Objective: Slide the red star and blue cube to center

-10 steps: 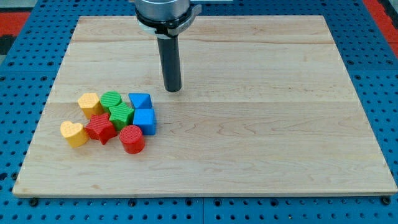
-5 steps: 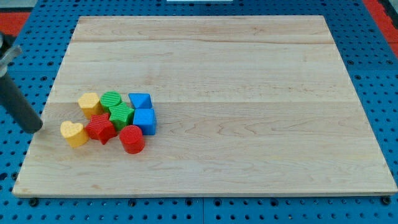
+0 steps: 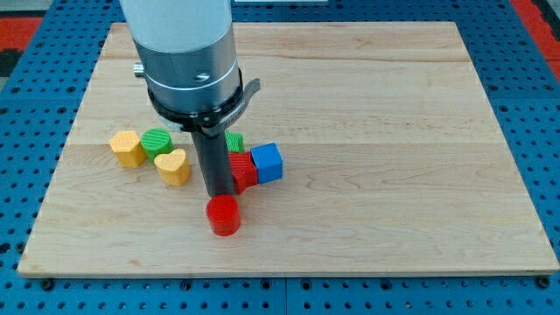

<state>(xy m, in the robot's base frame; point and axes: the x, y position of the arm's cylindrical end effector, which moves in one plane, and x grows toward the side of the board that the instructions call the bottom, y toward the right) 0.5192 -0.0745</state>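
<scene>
My tip (image 3: 219, 192) stands on the wooden board (image 3: 367, 105) at the left side of the red star (image 3: 241, 171), touching or nearly touching it. The rod hides the left part of the star. The blue cube (image 3: 267, 163) sits against the star's right side. A green block (image 3: 234, 142) peeks out behind the rod, just above the star. The other blue block does not show; the arm may hide it.
A red cylinder (image 3: 223, 215) lies just below my tip. A yellow heart (image 3: 173, 166), a green cylinder (image 3: 157, 141) and a yellow block (image 3: 128, 147) lie to the left of the rod. The arm's large body (image 3: 184, 52) covers the board's upper left.
The rod has come from the board's left edge into the cluster. The red star and blue cube have slid right. The yellow heart moved right, the red cylinder moved down-right.
</scene>
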